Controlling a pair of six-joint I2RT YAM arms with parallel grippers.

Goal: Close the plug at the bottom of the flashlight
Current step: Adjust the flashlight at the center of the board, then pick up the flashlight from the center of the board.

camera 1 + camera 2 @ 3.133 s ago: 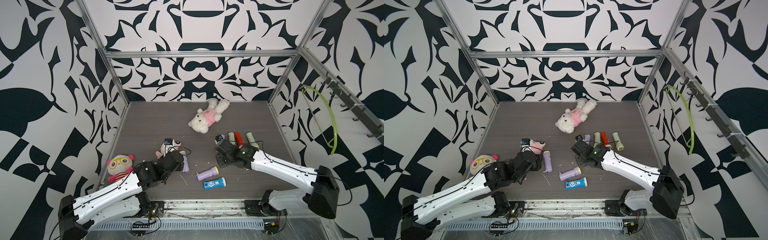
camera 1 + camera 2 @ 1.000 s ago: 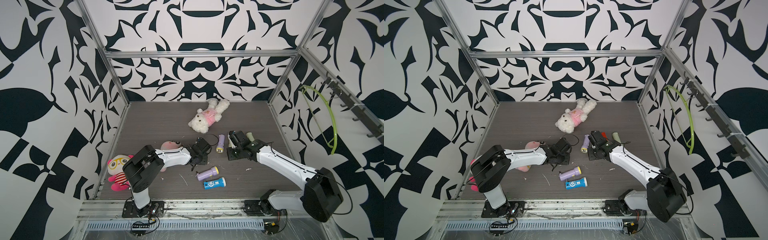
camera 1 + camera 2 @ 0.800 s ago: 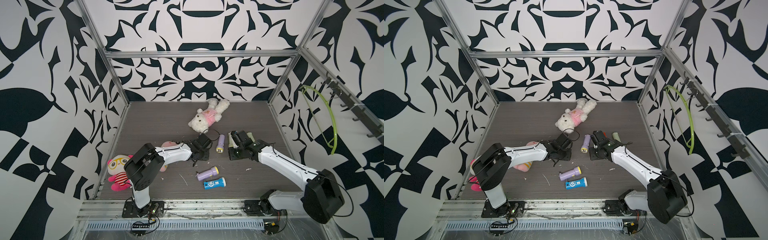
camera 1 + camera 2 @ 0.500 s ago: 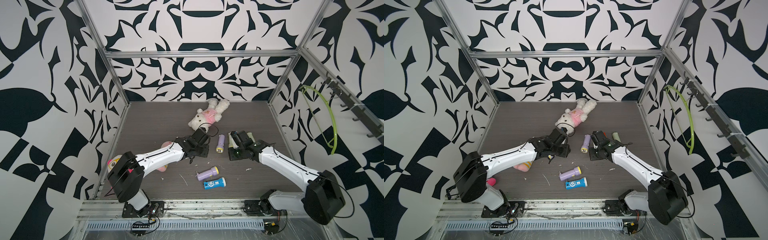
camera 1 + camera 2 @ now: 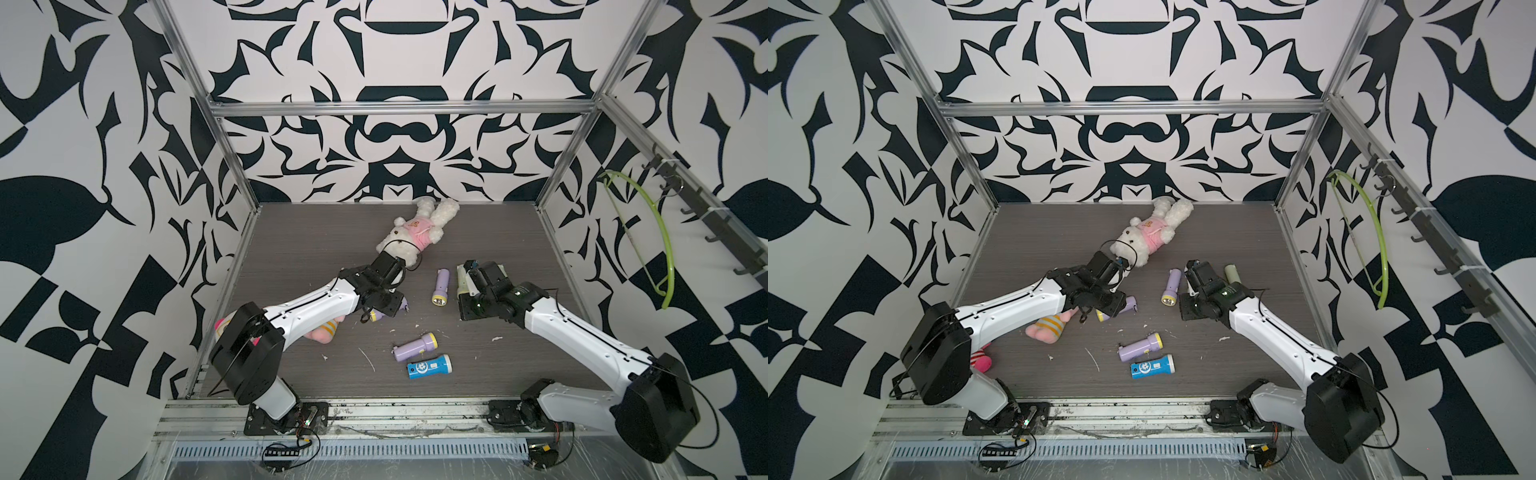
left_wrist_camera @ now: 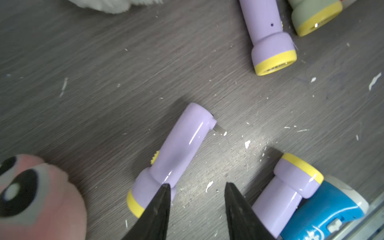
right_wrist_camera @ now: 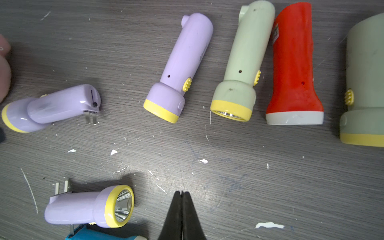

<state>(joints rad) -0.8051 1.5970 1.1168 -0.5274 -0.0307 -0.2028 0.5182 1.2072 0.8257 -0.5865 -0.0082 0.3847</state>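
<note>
Task is not done here. The purple flashlight [image 6: 176, 149] is lying on its side on the table [image 6: 104, 72], near the pink plush [image 6: 31, 197], and its prongs [image 6: 220, 131] are sticking out of the tail end, unfolded. The left hand [image 6: 197, 185] is hovering over the head end with fingers parted, grasping nothing. One fingertip [image 6: 164, 191] is overlapping the head; touching or just above, cannot tell. The right hand [image 7: 182, 192] is hanging clenched and empty over bare table, well apart from that flashlight.

Left to do, judging by this: fold the prongs flat into the body. A second purple flashlight [image 7: 83, 207] is also showing raised prongs. In the row by the right arm, the closed purple flashlight [image 7: 182, 62], green flashlight [image 7: 245, 62] and red flashlight [image 7: 293, 62] are showing no prongs.

In both top views the left wrist is covering most of the target flashlight. The blue flashlight [image 6: 324, 209] is running off the frame edge, plug state unclear.
</note>
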